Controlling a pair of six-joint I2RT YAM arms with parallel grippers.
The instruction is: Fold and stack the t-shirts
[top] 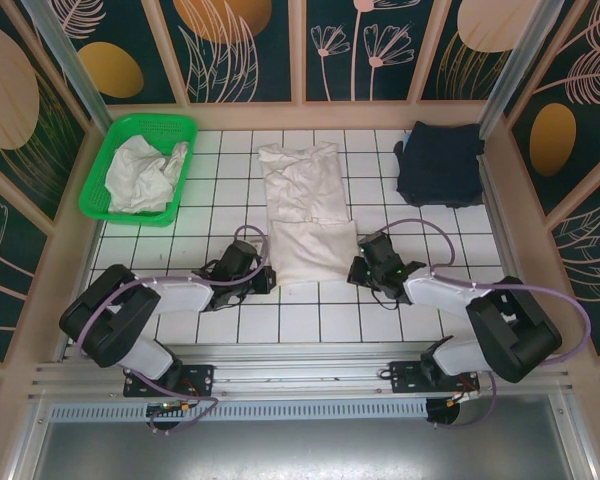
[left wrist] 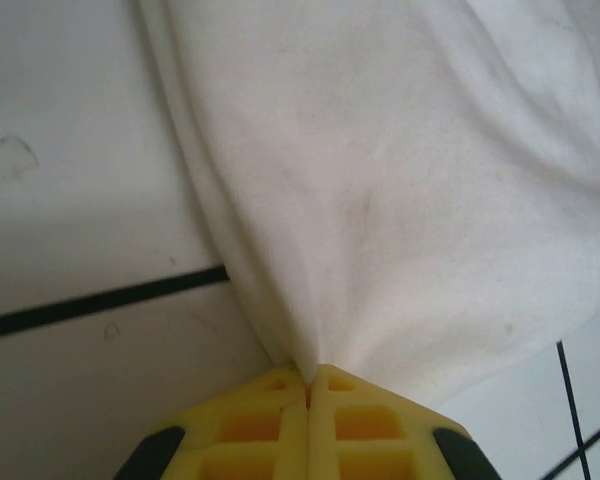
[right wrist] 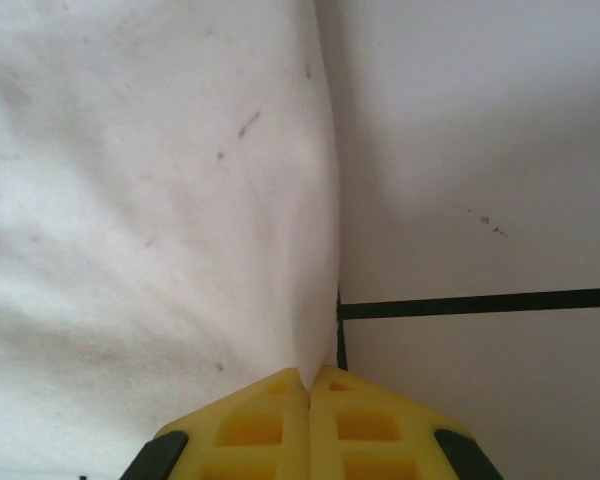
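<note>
Where left pincer (left wrist: 308,378) clamps, t-shirt (left wrist: 400,180) edge is hidden.

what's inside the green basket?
Crumpled white cloth, likely t-shirts, fills most of the basket. How many pieces there are, and anything beneath them, is covered.

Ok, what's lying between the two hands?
In the top view, the folded near end of the white t-shirt, pinched by the left hand and right hand.
</note>
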